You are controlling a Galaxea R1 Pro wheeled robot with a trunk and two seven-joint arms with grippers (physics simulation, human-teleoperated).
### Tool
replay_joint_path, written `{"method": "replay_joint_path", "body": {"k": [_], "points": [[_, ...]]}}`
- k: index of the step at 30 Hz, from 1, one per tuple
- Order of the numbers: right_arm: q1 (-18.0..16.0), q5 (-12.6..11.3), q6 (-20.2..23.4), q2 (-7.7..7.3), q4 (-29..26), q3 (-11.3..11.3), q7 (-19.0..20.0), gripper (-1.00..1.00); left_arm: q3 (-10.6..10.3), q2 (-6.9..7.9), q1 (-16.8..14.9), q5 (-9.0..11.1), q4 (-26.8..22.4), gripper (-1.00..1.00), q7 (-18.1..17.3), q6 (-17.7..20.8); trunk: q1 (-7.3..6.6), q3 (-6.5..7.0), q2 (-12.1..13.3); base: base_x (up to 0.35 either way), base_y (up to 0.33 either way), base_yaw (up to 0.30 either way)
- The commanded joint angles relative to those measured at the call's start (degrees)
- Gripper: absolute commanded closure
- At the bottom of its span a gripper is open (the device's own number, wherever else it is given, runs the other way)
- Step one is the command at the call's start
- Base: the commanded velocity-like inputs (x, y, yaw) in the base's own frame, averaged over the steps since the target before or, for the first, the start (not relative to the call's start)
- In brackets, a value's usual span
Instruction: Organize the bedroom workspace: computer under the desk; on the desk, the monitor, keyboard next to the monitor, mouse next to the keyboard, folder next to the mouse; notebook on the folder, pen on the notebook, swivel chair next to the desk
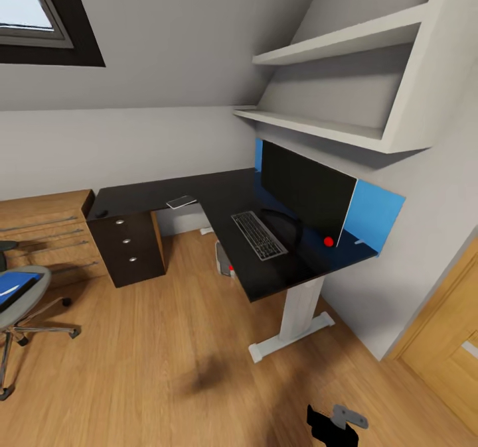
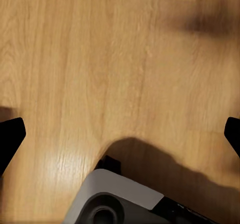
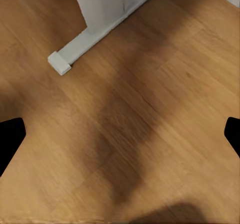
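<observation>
Blue folder (image 1: 16, 286) lies on the swivel chair (image 1: 23, 301) at the near left, well apart from the desk (image 1: 219, 198), where the monitor (image 1: 305, 195), keyboard (image 1: 259, 235) and notebook (image 1: 180, 201) sit. Its long axis runs roughly toward the desk. The left gripper (image 2: 120, 134) is likely nearer; both it and the right gripper (image 3: 120, 134) hang over the floor (image 1: 166, 361), fingers spread apart. No writing is legible.

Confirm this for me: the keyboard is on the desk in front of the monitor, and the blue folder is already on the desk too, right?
Not quite. The keyboard does lie on the desk in front of the monitor, but the folder is on the swivel chair seat, as the head view shows.
</observation>
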Motion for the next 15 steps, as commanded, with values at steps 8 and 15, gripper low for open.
{"method": "replay_joint_path", "body": {"k": [8, 15], "points": [[0.3, 2.0, -0.2, 0.5, 0.1, 0.6, -0.2, -1.0, -0.1, -0.02, 0.0, 0.6, -0.2, -1.0, 0.1, -1.6, 0.01, -0.06, 0.0, 0.0, 0.0, 0.0], [0.5, 4.1, -2.1, 2.26, 0.1, 0.5, -0.6, -1.0, -0.2, -0.12, 0.0, -0.9, 0.0, -1.0, 0.1, -7.1, 0.01, -0.08, 0.0, 0.0, 0.0, 0.06]]}}
